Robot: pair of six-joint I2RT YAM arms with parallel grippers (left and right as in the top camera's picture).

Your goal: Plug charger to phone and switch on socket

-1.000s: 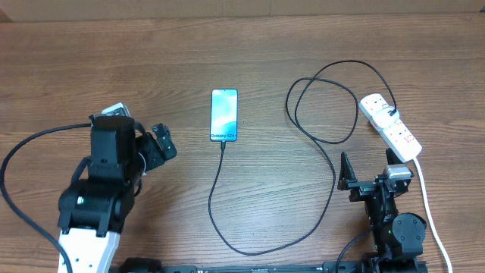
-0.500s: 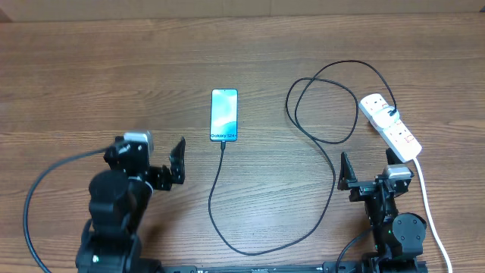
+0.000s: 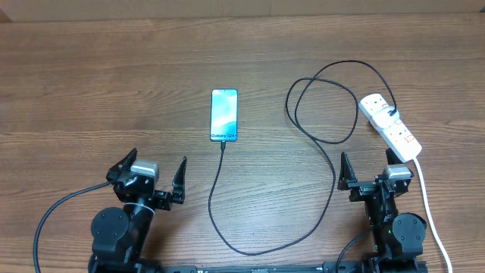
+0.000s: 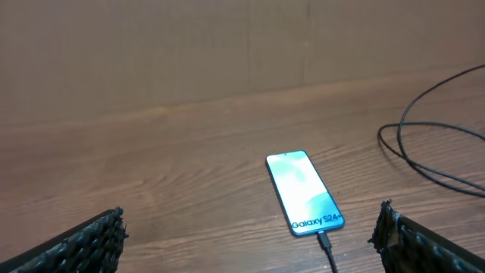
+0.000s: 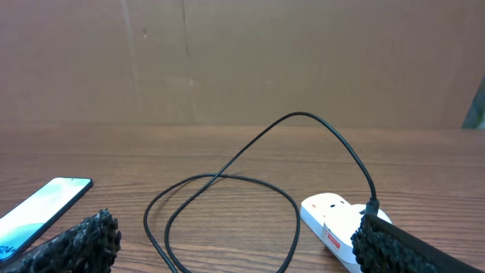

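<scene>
The phone [image 3: 224,115] lies flat on the wooden counter [image 3: 91,76], screen up and lit pale blue. Its long sides run from 12 to 6 o'clock, and the dark strip of text sits at the 6 o'clock end. The charger [image 3: 227,227] meets the middle of that near short edge. In the left wrist view its small plug [image 4: 324,241] sits right against the phone [image 4: 303,192], seemingly seated in the port.

From there the black cable runs toward 6 o'clock and sweeps round toward 3 o'clock. It then climbs and crosses itself in a broad loop before ending at a dark plug on the socket [image 3: 390,127]. The socket lies at the 3 o'clock side of the counter, angled, with its thick white cord [image 3: 429,208] trailing toward 6 o'clock. The switches are too small to tell whether they are on or off.

The left hand [image 3: 151,167] sits near the 6 o'clock edge with the phone at about its 1 o'clock. Its fingers [image 4: 76,246] are spread wide, with nothing between them. The right hand [image 3: 367,168] is likewise spread wide and empty, well apart from the left. In its own view the socket [image 5: 333,220] lies just ahead, near the right finger, and the cable loop [image 5: 227,176] lies ahead between the fingers. The phone [image 5: 45,201] is off at 10 o'clock.
</scene>
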